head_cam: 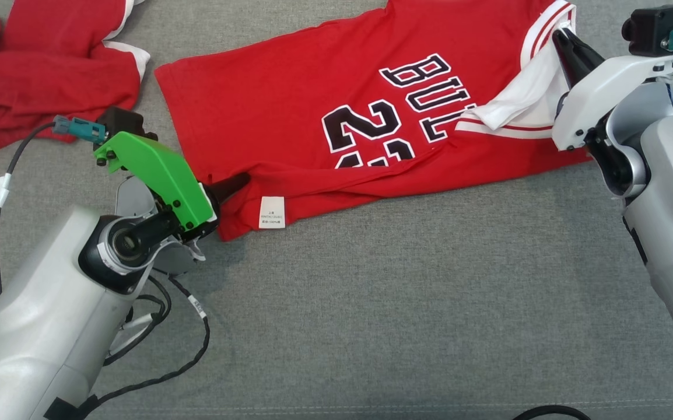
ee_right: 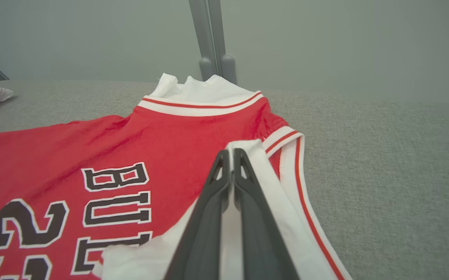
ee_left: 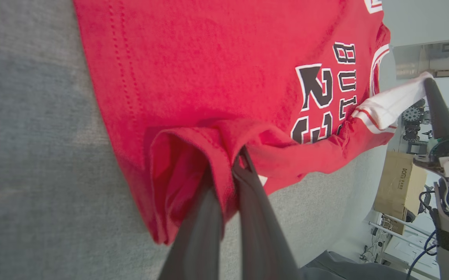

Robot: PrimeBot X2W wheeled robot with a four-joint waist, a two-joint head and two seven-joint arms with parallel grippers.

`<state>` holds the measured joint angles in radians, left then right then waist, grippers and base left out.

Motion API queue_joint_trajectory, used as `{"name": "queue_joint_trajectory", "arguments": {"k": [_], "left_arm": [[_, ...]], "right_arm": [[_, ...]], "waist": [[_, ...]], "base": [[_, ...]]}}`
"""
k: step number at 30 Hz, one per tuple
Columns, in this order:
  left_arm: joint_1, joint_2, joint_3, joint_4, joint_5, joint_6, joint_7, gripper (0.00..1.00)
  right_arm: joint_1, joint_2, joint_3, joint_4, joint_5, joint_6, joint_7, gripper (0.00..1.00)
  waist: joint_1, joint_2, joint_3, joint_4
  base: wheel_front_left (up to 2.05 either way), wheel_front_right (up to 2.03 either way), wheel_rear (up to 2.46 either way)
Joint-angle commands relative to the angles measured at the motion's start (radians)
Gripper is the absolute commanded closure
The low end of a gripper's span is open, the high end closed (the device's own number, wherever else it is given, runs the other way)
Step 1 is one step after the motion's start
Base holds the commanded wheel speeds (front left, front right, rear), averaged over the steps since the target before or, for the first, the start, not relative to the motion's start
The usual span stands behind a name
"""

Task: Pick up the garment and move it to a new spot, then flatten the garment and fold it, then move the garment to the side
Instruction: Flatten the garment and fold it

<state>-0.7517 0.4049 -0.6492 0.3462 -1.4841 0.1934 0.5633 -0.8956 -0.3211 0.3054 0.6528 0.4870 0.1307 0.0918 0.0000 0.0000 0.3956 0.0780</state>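
We hold the red jersey [head_cam: 336, 111] at two places. Our left gripper [head_cam: 242, 182] has its two dark fingers pressed together on a fold of the red hem, and in the left wrist view the cloth bunches around their tips. A white label [head_cam: 272, 212] lies just beside these fingers, on the folded-over edge. Our right gripper [head_cam: 563, 38] is clamped on the white-banded edge near the shoulder, with a strip of white fabric pinched between the fingers. Between the two pairs of fingers the jersey stretches across the grey cloth surface [head_cam: 406, 303], its near edge folded over and its black lettering and number facing up. On the far side of the left fingers, well apart from them, a second red garment [head_cam: 39, 76] lies crumpled.
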Motion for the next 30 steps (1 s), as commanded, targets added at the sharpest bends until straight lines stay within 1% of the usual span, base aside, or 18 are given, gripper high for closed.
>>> {"name": "queue_joint_trajectory", "arguments": {"k": [1, 6, 14, 16, 18, 19, 20, 21, 22, 23, 26, 30], "left_arm": [[-0.017, 0.003, 0.000, 0.004, 0.013, -0.004, 0.002, 1.00], [-0.014, 0.000, 0.005, 0.026, 0.012, -0.010, -0.006, 1.00], [0.022, -0.001, -0.005, 0.003, -0.028, -0.020, 0.047, 1.00], [0.026, 0.004, -0.011, -0.012, -0.033, -0.015, 0.066, 1.00], [0.025, 0.012, -0.009, -0.021, -0.026, 0.000, 0.063, 1.00], [0.024, 0.009, -0.003, -0.020, -0.026, 0.011, 0.056, 0.97], [0.021, 0.006, 0.001, -0.019, -0.024, 0.017, 0.048, 0.67], [0.019, 0.003, 0.007, -0.015, -0.024, 0.023, 0.039, 0.30], [0.019, 0.001, 0.012, -0.010, -0.023, 0.031, 0.032, 0.00], [0.019, 0.001, 0.014, -0.007, -0.022, 0.035, 0.027, 0.00], [0.028, 0.003, 0.038, -0.008, -0.040, 0.045, 0.011, 0.00], [0.051, 0.015, 0.126, -0.051, -0.095, 0.039, -0.034, 0.00]], "right_arm": [[-0.014, -0.001, 0.005, 0.006, 0.001, 0.000, -0.008, 1.00], [-0.047, 0.006, 0.028, 0.052, -0.008, 0.000, -0.029, 1.00], [-0.070, -0.005, 0.079, 0.110, 0.005, 0.000, -0.048, 1.00], [-0.075, -0.008, 0.092, 0.118, 0.013, 0.000, -0.055, 1.00], [-0.081, -0.012, 0.105, 0.128, 0.016, 0.000, -0.062, 1.00], [-0.085, -0.013, 0.110, 0.133, 0.016, 0.000, -0.071, 1.00], [-0.089, -0.014, 0.116, 0.137, 0.011, 0.000, -0.082, 0.86], [-0.093, -0.013, 0.122, 0.142, 0.005, 0.000, -0.093, 0.65], [-0.096, -0.010, 0.129, 0.147, 0.002, 0.000, -0.105, 0.11], [-0.097, -0.008, 0.134, 0.155, 0.000, 0.000, -0.112, 0.00], [-0.105, -0.003, 0.143, 0.170, 0.004, 0.000, -0.139, 0.00], [-0.099, -0.012, 0.148, 0.150, 0.028, 0.000, -0.183, 0.00]], "waist": [[0.0000, 0.0000, 0.000, 0.000], [0.0000, 0.0000, -0.004, 0.003], [0.0000, 0.0000, -0.012, 0.026], [0.0000, 0.0000, -0.013, 0.030], [0.0000, 0.0000, -0.013, 0.032], [0.0000, 0.0000, -0.013, 0.033], [0.0000, 0.0000, -0.012, 0.033], [0.0000, 0.0000, -0.012, 0.032], [0.0000, 0.0000, -0.014, 0.031], [0.0000, 0.0000, -0.016, 0.029], [0.0000, 0.0000, -0.023, 0.022], [0.0000, 0.0000, -0.044, 0.006]], "base": [[0.00, 0.00, 0.00], [0.00, 0.00, 0.00], [0.00, 0.00, 0.00], [0.00, 0.00, 0.00], [0.00, 0.00, 0.00], [0.00, 0.00, 0.00], [0.00, 0.00, 0.00], [0.00, 0.00, 0.00], [0.00, 0.00, 0.00], [0.00, 0.00, 0.00], [0.00, 0.00, 0.00], [0.00, 0.00, 0.00]]}}
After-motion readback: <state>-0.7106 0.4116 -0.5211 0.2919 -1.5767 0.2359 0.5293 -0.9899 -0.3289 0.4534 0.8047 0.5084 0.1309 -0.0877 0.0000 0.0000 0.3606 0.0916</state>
